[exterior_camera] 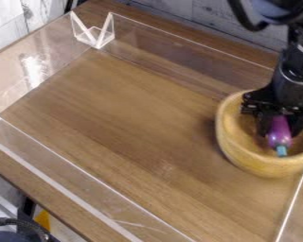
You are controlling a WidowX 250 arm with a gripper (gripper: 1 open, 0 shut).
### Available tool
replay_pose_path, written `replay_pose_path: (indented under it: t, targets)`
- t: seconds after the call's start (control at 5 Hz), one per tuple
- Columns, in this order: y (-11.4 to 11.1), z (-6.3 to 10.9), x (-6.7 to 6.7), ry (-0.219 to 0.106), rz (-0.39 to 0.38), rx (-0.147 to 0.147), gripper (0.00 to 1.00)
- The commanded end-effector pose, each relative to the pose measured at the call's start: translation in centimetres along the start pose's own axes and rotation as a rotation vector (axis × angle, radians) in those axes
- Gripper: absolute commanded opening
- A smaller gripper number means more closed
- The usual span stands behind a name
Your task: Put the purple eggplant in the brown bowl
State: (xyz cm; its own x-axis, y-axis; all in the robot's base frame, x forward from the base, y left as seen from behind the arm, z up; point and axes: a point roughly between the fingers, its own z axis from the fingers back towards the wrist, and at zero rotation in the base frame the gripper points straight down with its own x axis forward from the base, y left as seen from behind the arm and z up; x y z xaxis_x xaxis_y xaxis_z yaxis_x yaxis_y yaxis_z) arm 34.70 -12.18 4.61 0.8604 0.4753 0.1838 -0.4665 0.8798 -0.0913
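The brown bowl (238,151) sits at the right side of the wooden table. Inside it the purple eggplant (279,133) hangs nearly upright, its teal stem end pointing down toward the bowl floor. My black gripper (282,115) comes down from above into the bowl and is shut on the eggplant's upper part. Whether the eggplant's lower tip touches the bowl I cannot tell, and the arm hides the bowl's far rim.
A clear plastic wall (65,184) runs round the wooden tabletop (129,113). A small clear angled stand (94,28) stands at the back left corner. Black cables (261,11) hang above the arm at the top right.
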Motion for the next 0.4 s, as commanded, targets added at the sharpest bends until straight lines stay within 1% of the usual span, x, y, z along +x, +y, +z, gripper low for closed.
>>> replay_pose_path:
  t: [0.0,0.2]
  targets:
    - [-1.16,1.38,2.55,-0.058,0.025,-0.055,0.0]
    - [-2.04,0.97,1.87,-0.053,-0.01,-0.059,0.0]
